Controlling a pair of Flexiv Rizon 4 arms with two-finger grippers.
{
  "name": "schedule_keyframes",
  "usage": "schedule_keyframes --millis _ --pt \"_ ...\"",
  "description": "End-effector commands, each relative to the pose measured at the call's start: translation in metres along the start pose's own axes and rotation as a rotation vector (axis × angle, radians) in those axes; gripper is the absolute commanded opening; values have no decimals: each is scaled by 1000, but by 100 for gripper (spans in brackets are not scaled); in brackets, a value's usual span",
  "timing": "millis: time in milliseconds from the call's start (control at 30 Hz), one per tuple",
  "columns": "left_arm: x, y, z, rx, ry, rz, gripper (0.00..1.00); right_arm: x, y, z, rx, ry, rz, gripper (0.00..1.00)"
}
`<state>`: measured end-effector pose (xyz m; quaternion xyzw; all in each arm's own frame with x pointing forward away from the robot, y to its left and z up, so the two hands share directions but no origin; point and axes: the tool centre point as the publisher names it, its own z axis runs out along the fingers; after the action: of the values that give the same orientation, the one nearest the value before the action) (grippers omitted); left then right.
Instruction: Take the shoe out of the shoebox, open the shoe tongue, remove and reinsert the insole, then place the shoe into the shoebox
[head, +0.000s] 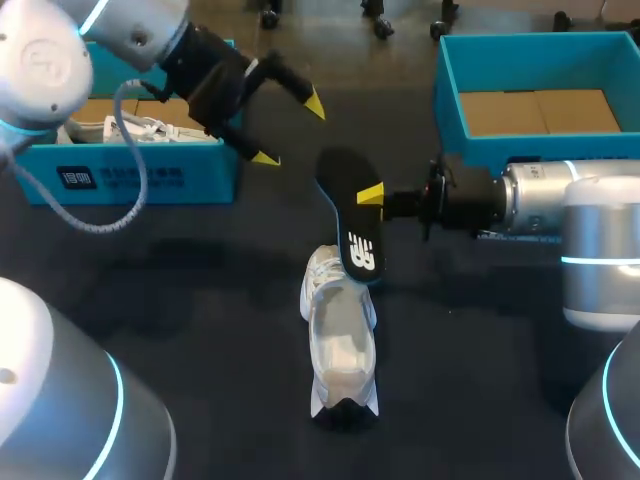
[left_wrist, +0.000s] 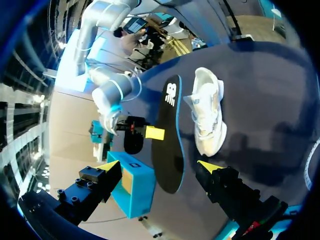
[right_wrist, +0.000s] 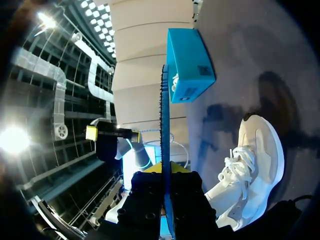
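Two shoes (head: 340, 350) (head: 140, 128), one insole (head: 352, 215), two boxes (head: 130, 175) (head: 450, 100), two tools (head: 290, 131) (head: 370, 198).

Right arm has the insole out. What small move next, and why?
Probably hold the right gripper still and move the left gripper in toward the insole: its logo end hangs at the shoe's opening, and the left gripper is open, off by the left shoebox.

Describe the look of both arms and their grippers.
The left arm and right arm are rounded silver-white links with glowing cyan rings. The left gripper and right gripper are black, with yellow-tipped fingers. A grey cable loops off the left arm.
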<state>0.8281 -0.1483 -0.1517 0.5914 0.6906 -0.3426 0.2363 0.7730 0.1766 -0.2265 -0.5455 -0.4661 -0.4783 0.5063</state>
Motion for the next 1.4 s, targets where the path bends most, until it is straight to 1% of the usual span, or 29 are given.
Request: schedule_keyframes --millis 33,133,167,200,267,633,667,733,833,867,900,967,1100,1133,1167,1200,1300,1333,1400 --pt "5 -4 1 -11 -139 2 100 -1 -1 1 -1 0 -1 0" --pt "23 -5 14 -24 -207 -7 100 -1 -1 1 -1 0 -1 0" --pt "29 -4 17 3 -234 -10 100 -1 -1 1 -1 0 -1 0" --pt "33 -1 19 -14 -281 -18 100 -1 -1 1 -1 0 -1 0" --pt "39 4 21 -25 -332 -20 100 -1 -1 1 -1 0 -1 0" --pt "39 6 19 -31 -336 -23 100 -1 -1 1 -1 0 -1 0" --pt "42 5 26 -21 -334 -25 100 -1 -1 1 -1 0 -1 0" --pt "46 0 35 -33 -362 -15 100 -1 -1 1 -1 0 -1 0" --pt "50 -1 40 -62 -434 -20 100 -1 -1 1 -1 0 -1 0" --pt "50 0 42 -69 -449 -39 100 -1 -1 1 -1 0 -1 0" --pt "49 1 43 -61 -472 -45 100 -1 -1 1 -1 0 -1 0" --pt "47 2 44 -78 -503 -57 100 -1 -1 1 -1 0 -1 0" --pt "43 -3 49 -102 -548 -43 100 -1 -1 1 -1 0 -1 0" --pt "42 -5 51 -110 -571 -41 95 -1 -1 1 -1 0 -1 0" --pt "42 -6 52 -107 -581 -40 80 -1 -1 1 -1 0 -1 0" --pt "41 -6 55 -97 -588 -45 75 -1 -1 1 -1 0 -1 0" --pt "40 -5 64 -101 -600 -37 77 -1 -1 1 -1 0 -1 0" --pt "39 -5 67 -91 -604 -40 78 -1 -1 1 -1 0 -1 0" --pt "39 -5 72 -98 -610 -39 75 -1 -1 1 -1 0 -1 0"
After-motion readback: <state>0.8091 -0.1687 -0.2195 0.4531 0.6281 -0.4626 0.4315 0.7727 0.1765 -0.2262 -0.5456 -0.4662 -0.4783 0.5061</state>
